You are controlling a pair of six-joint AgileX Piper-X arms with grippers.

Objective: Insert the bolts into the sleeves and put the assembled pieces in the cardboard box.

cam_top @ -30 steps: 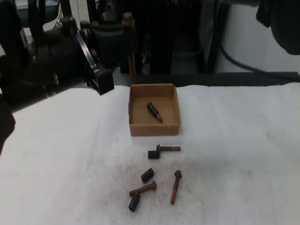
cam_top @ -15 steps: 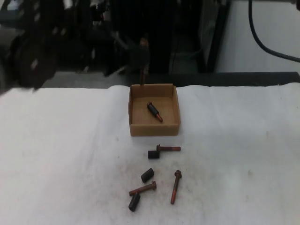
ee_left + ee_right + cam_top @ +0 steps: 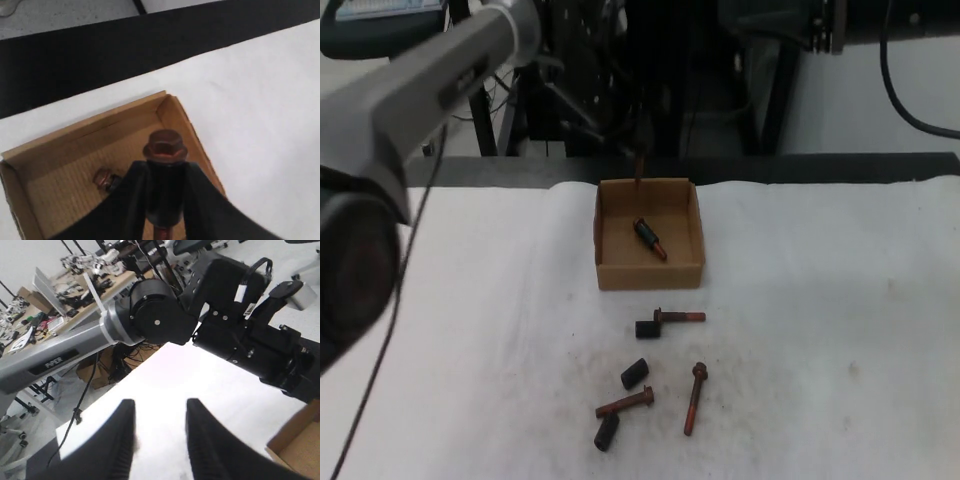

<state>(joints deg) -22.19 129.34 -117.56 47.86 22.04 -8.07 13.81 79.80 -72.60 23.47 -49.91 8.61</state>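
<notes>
Bolts [image 3: 694,398] and sleeves [image 3: 634,373] lie loose on the near middle of the white-clothed worktop [image 3: 840,300], close together, which I'd guess keeps them within easy reach of both arms.

The left arm [image 3: 440,70] stretches from the near left corner toward the far middle, carrying its claw out over the box [image 3: 648,272]. The box sits open-topped in the middle of the cloth, just beyond the loose parts. That looks like a sensible spot, since finished work only has a short way to travel.

The left claw [image 3: 165,172] is clamped on an assembled piece [image 3: 165,146]. Its fingers [image 3: 202,202] pinch the dark sleeve, with the bolt's hex head standing proud above them and the shank's tip poking out below. Gripping the sleeve rather than the bolt probably keeps the two from sliding apart. From above, the piece hangs near the box's far wall, and the wrist view shows box floor beneath it. I judge it is placed so that a release would land it inside.

The right claw [image 3: 159,440] has its fingers apart with nothing between them. It is held off to one side, facing the left arm across the cloth. It seems parked clear of the drop and ready for the next part.

One finished piece [image 3: 650,237] already lies on the box floor, slanted. Outside the box I count three bolts and three sleeves. One pair nearest the box is touching, though I cannot tell whether that bolt is inserted. Most of the job is yet to do.
</notes>
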